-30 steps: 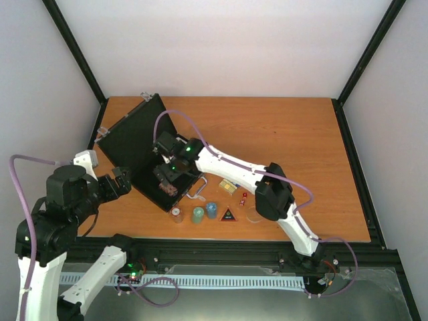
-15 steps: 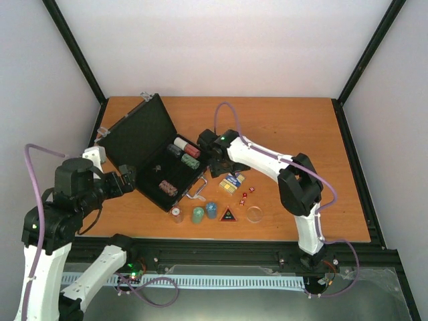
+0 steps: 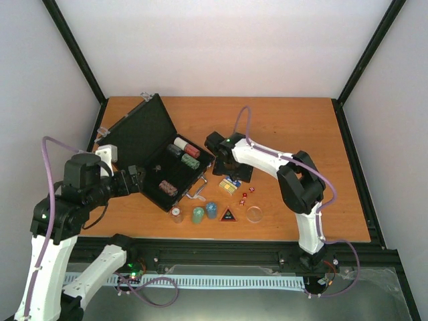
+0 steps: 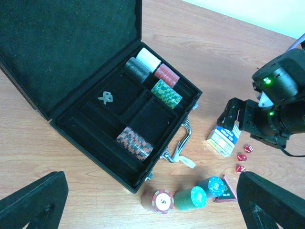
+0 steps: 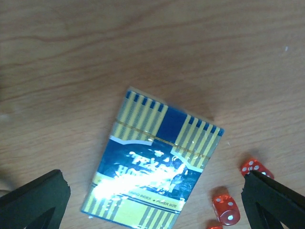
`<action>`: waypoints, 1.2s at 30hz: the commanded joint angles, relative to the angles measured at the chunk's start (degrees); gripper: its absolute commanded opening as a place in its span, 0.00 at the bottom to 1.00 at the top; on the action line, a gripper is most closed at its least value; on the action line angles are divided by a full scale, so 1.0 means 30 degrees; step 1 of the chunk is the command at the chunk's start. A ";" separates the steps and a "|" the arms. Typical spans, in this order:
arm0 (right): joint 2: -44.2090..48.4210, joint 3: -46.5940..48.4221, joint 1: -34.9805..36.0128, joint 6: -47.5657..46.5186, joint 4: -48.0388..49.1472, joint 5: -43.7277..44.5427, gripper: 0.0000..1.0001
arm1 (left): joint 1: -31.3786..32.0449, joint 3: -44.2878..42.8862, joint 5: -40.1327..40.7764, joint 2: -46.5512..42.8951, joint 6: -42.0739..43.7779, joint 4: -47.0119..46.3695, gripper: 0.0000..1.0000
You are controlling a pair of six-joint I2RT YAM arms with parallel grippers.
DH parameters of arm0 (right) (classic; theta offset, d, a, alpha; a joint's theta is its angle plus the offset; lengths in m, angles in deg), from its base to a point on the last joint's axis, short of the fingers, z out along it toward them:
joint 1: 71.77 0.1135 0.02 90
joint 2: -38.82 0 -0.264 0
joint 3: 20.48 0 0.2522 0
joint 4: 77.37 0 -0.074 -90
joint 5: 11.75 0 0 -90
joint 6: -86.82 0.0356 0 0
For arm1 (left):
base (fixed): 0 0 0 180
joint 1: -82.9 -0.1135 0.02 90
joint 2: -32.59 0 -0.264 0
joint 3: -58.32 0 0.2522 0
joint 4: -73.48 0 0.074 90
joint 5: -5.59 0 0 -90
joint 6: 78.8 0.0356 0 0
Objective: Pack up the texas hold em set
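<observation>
- Your right claw (image 3: 231,170) hovers wide open and empty over the deck (image 5: 152,176), just right of the open case (image 3: 137,137), likely lined up to grab it.
- Your left claw (image 3: 134,178), also open and empty, sits by the case's left edge, out of the way.

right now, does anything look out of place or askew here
Nothing spilled or damaged. The open case sits skewed to the table edge, and the card deck, red dice, three chip stacks, triangle and clear disc lie loose outside it.
</observation>
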 commanded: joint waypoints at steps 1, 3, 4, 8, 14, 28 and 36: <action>0.0324 -0.1252 -0.0139 0.2761 0.1203 -0.0970 1.00 | 0.0102 -0.0030 -0.0506 -0.0096 0.0555 -0.0156 1.00; 0.0183 -0.1433 -0.0153 0.2720 0.1493 -0.1134 1.00 | 0.0092 0.0032 -0.0599 -0.0158 0.0542 -0.0104 1.00; 0.0059 -0.1429 -0.0141 0.2594 0.1582 -0.1189 1.00 | 0.0091 0.0062 -0.0633 -0.0179 0.0529 -0.0097 1.00; -0.0369 -0.1244 -0.0141 0.2106 0.1891 -0.1241 1.00 | 0.0092 0.0096 -0.0642 -0.0244 0.0533 -0.0049 1.00; -0.0714 -0.1379 -0.0168 0.1896 0.1979 -0.1317 1.00 | 0.0091 0.0197 -0.0604 -0.0211 0.0521 -0.0096 1.00; -0.1354 -0.2390 -0.0371 0.2403 0.3045 -0.2447 0.97 | 0.0088 0.0500 -0.0445 -0.0065 0.0398 -0.0038 1.00; -0.1467 -0.2640 -0.0403 0.2581 0.3592 -0.2912 0.66 | 0.0091 0.0564 -0.0350 0.0204 0.0562 -0.0103 1.00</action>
